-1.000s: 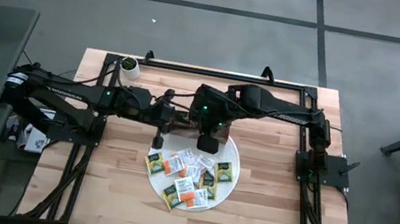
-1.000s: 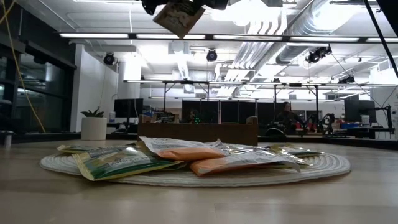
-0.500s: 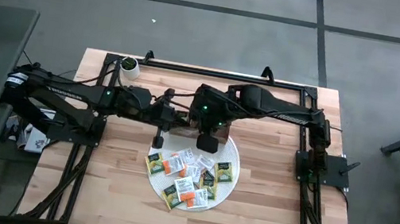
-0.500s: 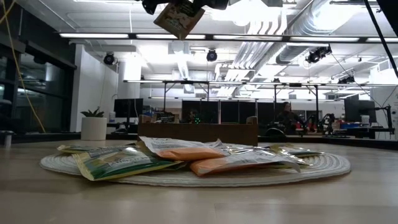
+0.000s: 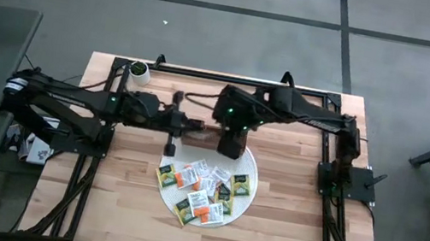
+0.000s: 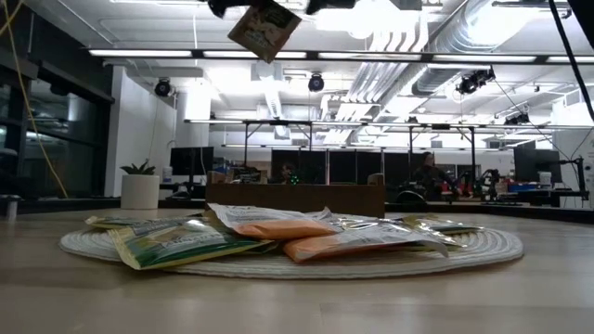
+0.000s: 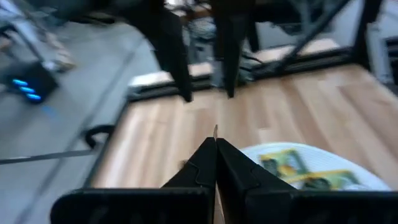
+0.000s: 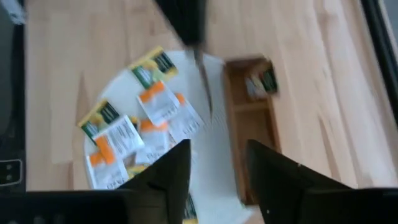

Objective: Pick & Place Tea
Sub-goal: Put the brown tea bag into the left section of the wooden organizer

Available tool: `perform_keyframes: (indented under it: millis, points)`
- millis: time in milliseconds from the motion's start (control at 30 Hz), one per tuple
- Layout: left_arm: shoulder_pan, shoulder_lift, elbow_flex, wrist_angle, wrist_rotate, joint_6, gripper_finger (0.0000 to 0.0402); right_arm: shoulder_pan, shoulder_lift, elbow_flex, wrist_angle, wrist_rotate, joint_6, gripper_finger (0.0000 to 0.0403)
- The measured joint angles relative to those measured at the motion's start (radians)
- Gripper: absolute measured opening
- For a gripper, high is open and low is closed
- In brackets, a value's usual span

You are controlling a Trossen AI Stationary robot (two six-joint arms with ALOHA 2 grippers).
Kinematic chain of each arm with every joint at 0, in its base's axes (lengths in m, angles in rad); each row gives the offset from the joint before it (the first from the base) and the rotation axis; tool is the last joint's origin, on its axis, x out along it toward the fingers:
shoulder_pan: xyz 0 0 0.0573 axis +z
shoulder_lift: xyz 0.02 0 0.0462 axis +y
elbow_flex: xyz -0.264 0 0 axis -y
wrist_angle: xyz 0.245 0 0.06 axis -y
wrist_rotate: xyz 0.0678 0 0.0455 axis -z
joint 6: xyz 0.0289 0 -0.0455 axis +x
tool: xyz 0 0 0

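Left gripper (image 5: 170, 144) is up off the light wooden table (image 5: 283, 235), at the far-left edge of the round white woven mat (image 5: 248, 197), fingers pressed together on a thin tea-bag packet. In the left wrist view the two dark fingers (image 7: 202, 168) meet with the packet's edge sticking out as a thin sliver between them. In the low view that brown-and-tan packet (image 6: 264, 28) hangs tilted high above the mat, gripper mostly cut off by the top edge.

Right gripper (image 5: 231, 146) hovers over the far side of the mat, just beside the brown wooden three-compartment tray (image 8: 249, 118). Its fingers (image 8: 171, 171) are spread apart with nothing between them. The right wrist view shows at least one small packet (image 8: 261, 82) lying in an end compartment of the tray; the tray is mostly hidden under the arms in the high view.

The rest of the small flat tea-bag packets (image 5: 204, 190), printed green, yellow, white and orange, lie in a loose overlapping heap on the mat, about a dozen. In the low view the heap (image 6: 278, 232) sits flat on the mat (image 6: 483, 246), with a green packet nearest the camera and orange ones in the middle
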Motion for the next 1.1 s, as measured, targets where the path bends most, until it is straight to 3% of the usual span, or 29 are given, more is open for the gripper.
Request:
perform_keyframes:
  millis: [167,267,400,500,600,800,1100]
  points:
    - [0.0,-0.124,-0.009,-0.061,-0.114,0.046,0.0,-0.001,-0.06,-0.019,-0.08,0.048,0.033,0.0176]
    - [0.001,-0.208,-0.083,-0.044,-0.139,0.045,0.0,0.005,-0.103,-0.046,-0.093,0.069,0.043,0.0178]
    - [0.0,-0.31,-0.249,0.105,-0.158,-0.021,0.0,0.014,-0.169,-0.099,-0.078,0.101,0.067,0.0179]
    - [0.001,-0.355,-0.403,0.316,-0.146,-0.064,0.0,0.016,-0.227,-0.167,-0.045,0.117,0.086,0.0179]
    - [0.007,-0.356,-0.527,0.516,-0.149,-0.108,0.0,0.021,-0.289,-0.258,0.01,0.122,0.113,0.0179]
    - [0.108,-0.303,-0.675,0.683,-0.089,-0.242,0.0,0.021,-0.419,-0.482,0.167,0.1,0.167,0.0179]
    - [0.325,-0.126,-0.701,0.839,0.167,-0.316,0.0,0.021,-0.549,-0.755,0.359,0.014,0.25,0.0179]
